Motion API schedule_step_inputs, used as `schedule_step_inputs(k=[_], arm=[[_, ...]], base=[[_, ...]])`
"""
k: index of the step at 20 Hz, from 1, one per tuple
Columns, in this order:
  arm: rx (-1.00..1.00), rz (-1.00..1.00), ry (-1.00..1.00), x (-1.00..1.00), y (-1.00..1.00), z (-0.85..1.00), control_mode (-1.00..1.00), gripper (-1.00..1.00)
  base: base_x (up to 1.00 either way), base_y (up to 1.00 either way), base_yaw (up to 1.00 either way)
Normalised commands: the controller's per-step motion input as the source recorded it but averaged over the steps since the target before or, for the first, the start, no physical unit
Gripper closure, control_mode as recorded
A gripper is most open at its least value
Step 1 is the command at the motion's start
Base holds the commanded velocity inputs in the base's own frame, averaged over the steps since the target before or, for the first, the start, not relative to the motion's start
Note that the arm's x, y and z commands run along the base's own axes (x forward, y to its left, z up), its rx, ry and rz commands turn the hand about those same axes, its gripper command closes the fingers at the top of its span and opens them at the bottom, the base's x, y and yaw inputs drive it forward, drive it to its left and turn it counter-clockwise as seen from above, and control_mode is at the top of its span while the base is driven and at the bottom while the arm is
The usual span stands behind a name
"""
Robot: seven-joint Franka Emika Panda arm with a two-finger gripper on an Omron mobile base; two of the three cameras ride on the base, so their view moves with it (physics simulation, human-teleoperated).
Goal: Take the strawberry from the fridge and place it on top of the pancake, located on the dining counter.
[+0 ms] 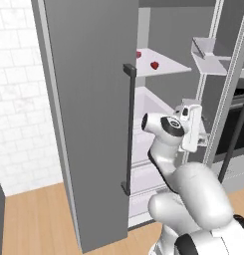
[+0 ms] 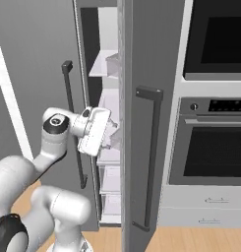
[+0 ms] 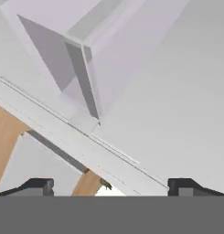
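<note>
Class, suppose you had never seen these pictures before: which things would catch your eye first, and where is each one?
The white arm stands out most, reaching into the open grey fridge between its two doors. Next comes the red strawberry on a white shelf high inside, above the arm. In the hand view the dark fingers stand wide apart, holding nothing.

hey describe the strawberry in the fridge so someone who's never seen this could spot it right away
Start at the tall grey fridge with its doors open. Inside, an upper white shelf sits above the robot's hand. The strawberry is the tiny bright red berry in the open on that shelf; another red item is half hidden by the door edge.
</note>
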Motion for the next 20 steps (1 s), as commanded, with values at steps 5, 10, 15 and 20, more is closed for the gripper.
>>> schedule_step_inputs(k=[5, 10, 15, 20], arm=[[-0.11, 0.00, 0.15, 0.13, -0.41, 0.00, -1.00, -1.00], [-0.06, 0.01, 0.11, 0.00, -0.44, 0.00, -1.00, -1.00], [0.00, 0.03, 0.09, 0.00, -0.76, 0.00, -1.00, -1.00], [0.03, 0.01, 0.14, 0.00, -0.97, 0.00, -1.00, -1.00]], base=[[0.00, 0.00, 0.00], [0.00, 0.00, 0.00], [0.00, 0.00, 0.00], [0.00, 0.00, 0.00]])
